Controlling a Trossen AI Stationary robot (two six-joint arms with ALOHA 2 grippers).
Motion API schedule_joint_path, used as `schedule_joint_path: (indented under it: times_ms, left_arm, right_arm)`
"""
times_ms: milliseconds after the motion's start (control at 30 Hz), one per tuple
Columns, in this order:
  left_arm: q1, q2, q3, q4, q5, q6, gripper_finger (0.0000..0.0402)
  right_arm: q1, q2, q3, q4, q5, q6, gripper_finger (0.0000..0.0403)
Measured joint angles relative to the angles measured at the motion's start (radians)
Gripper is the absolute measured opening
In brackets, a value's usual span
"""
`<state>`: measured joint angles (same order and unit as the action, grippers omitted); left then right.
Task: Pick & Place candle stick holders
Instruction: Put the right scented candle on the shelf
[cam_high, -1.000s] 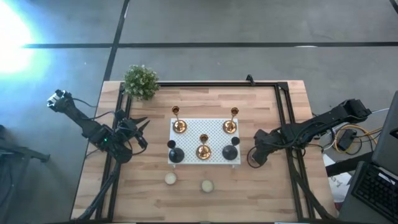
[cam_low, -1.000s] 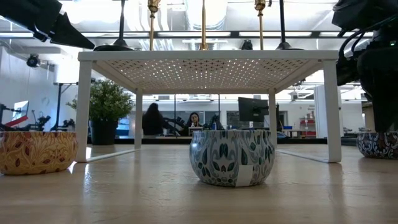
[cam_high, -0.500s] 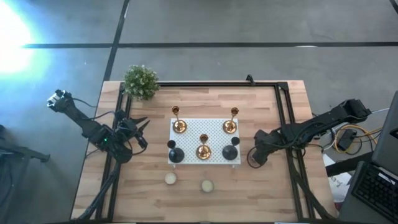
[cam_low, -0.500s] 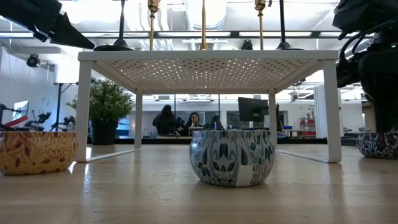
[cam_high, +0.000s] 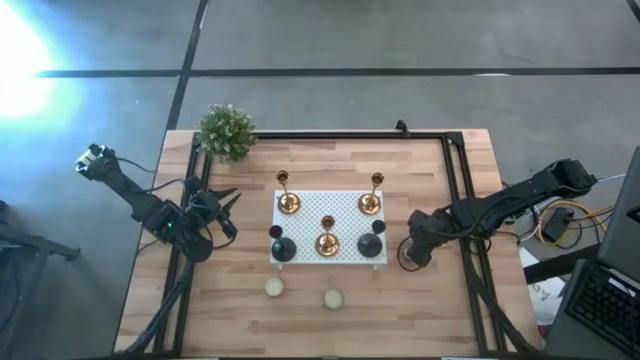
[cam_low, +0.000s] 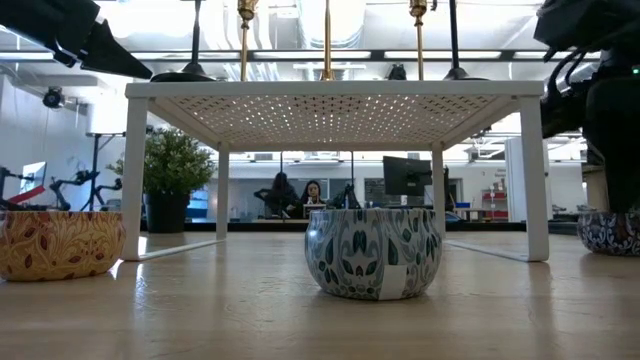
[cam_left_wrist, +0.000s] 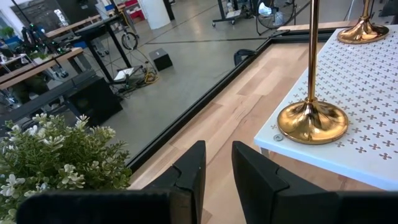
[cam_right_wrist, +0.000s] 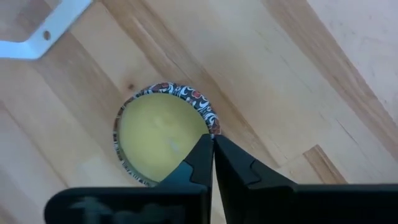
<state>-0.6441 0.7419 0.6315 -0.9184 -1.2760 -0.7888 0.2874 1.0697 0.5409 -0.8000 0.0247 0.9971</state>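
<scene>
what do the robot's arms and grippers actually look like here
Two slim, dark, jointed arms. The left arm has a pale fitting at its outer end and a small green light near the wrist. The right arm trails black cables. Both left gripper and right gripper have flat, angular matte-black fingers.

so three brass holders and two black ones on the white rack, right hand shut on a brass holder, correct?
Not quite. The right hand is shut, but not on a brass holder. In the right wrist view its closed fingers sit over the rim of a candle tin on the wood, beside the white rack. The three brass holders and two black ones stand untouched on the rack.
</scene>
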Motion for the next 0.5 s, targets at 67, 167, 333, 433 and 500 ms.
schedule_joint_path:
  times_ms: [67,167,333,433,500]
  left_arm:
    - [0.000,0.000,0.000,0.000,0.000,0.000,0.0083]
    - [0.000,0.000,0.000,0.000,0.000,0.000,0.0083]
    - [0.000,0.000,0.000,0.000,0.000,0.000,0.0083]
    - [0.000,0.000,0.000,0.001,0.000,0.000,0.0083]
    - [0.000,0.000,0.000,0.001,0.000,0.000,0.0083]
  right_arm:
    - [0.000,-0.002,0.023,-0.039,0.000,-0.007,0.0008]
    - [0.000,-0.001,0.057,-0.114,0.000,-0.008,0.0008]
    - [0.000,-0.001,0.129,-0.213,0.001,-0.035,0.0008]
    - [0.000,-0.002,0.186,-0.303,0.021,-0.040,0.0008]
    - [0.000,-0.002,0.226,-0.372,0.038,-0.041,0.0008]
